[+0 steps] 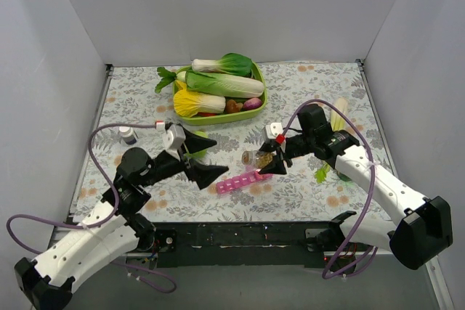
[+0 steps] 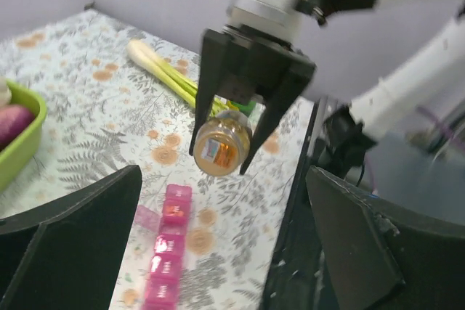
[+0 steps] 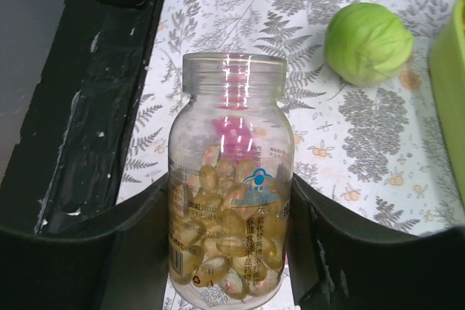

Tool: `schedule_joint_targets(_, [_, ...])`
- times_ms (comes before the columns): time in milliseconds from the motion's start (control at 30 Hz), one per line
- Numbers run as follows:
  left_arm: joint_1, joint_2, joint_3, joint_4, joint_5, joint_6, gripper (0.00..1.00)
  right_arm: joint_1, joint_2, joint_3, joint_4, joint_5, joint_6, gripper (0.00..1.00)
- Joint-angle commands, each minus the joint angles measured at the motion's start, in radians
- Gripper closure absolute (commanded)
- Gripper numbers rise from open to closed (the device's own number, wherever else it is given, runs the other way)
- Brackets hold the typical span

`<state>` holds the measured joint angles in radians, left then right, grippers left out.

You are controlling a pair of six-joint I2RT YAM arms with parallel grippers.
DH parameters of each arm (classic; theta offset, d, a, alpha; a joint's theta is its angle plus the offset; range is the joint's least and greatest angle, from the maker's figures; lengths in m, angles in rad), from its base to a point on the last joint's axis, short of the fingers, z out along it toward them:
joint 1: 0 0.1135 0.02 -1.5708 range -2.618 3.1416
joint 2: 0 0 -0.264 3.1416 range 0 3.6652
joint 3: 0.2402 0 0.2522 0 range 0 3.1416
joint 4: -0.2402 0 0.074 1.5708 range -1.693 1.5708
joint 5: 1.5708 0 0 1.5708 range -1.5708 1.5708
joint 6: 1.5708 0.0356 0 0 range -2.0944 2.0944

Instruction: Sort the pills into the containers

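Floral-print cloth (image 1: 320, 85) in grey and orange over the table, smooth pale walls on three sides.

Pills (image 3: 225, 245): glossy, oval, translucent amber-yellow, heaped in the lower half of a clear plastic bottle (image 3: 230, 179). Round-shouldered, with a wide mouth showing no cap and a printed label on its side. Clamped by its body between the two black fingers of the right gripper (image 2: 219, 159), held off the cloth and lying roughly level in the top view, mouth pointing away from the wrist.

Just below and beside the bottle, flat on the cloth: a pink pill box (image 1: 240, 181), one long translucent strip of small square compartments in a row. Unclear from any view whether any pill lies inside.

Left gripper (image 1: 218, 156) just left of the strip, angular black fingers spread wide apart, gripping nothing, aimed toward the bottle.

Farther out, at the back of the table, a lime-green plastic tray (image 1: 261, 96) piled with smooth toy vegetables, leafy green and white ones on top. A round green ball (image 3: 367, 41) on the cloth near the left arm, and a long pale stalk (image 2: 163, 70) beyond the right one.
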<state>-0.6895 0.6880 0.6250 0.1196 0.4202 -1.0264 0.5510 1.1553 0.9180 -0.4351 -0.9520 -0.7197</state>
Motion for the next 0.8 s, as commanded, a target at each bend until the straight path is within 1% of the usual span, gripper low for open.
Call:
schedule_joint_targets(0, [-0.002, -0.077, -0.142, 0.057, 0.250, 0.440, 0.02, -0.002, -0.016, -0.019, -0.085, -0.093, -0.141, 0.99])
schedule_joint_targets(33, [-0.004, -0.070, -0.142, 0.052, 0.264, 0.475, 0.02, -0.002, -0.014, -0.019, -0.096, -0.106, -0.145, 0.99])
schedule_joint_targets(100, [-0.002, -0.013, -0.130, 0.042, 0.316, 0.499, 0.02, -0.002, -0.011, -0.024, -0.097, -0.125, -0.152, 0.99])
schedule_joint_targets(167, [-0.005, 0.066, -0.101, 0.034, 0.351, 0.522, 0.06, 0.000, -0.005, -0.028, -0.096, -0.143, -0.152, 0.99])
schedule_joint_targets(233, [-0.024, 0.113, -0.070, 0.034, 0.358, 0.534, 0.08, 0.000, -0.002, -0.030, -0.094, -0.143, -0.152, 0.99])
schedule_joint_targets(333, [-0.068, 0.168, -0.045, 0.043, 0.312, 0.584, 0.10, 0.001, 0.001, -0.033, -0.093, -0.143, -0.152, 0.99])
schedule_joint_targets(467, [-0.119, 0.220, -0.019, 0.101, 0.282, 0.572, 0.11, 0.001, 0.004, -0.045, -0.079, -0.142, -0.146, 0.99])
schedule_joint_targets(733, [-0.180, 0.291, 0.004, 0.150, 0.190, 0.526, 0.22, 0.001, 0.007, -0.051, -0.065, -0.136, -0.135, 0.99])
schedule_joint_targets(767, [-0.185, 0.303, 0.005, 0.150, 0.181, 0.522, 0.25, 0.001, 0.007, -0.053, -0.063, -0.136, -0.135, 0.99])
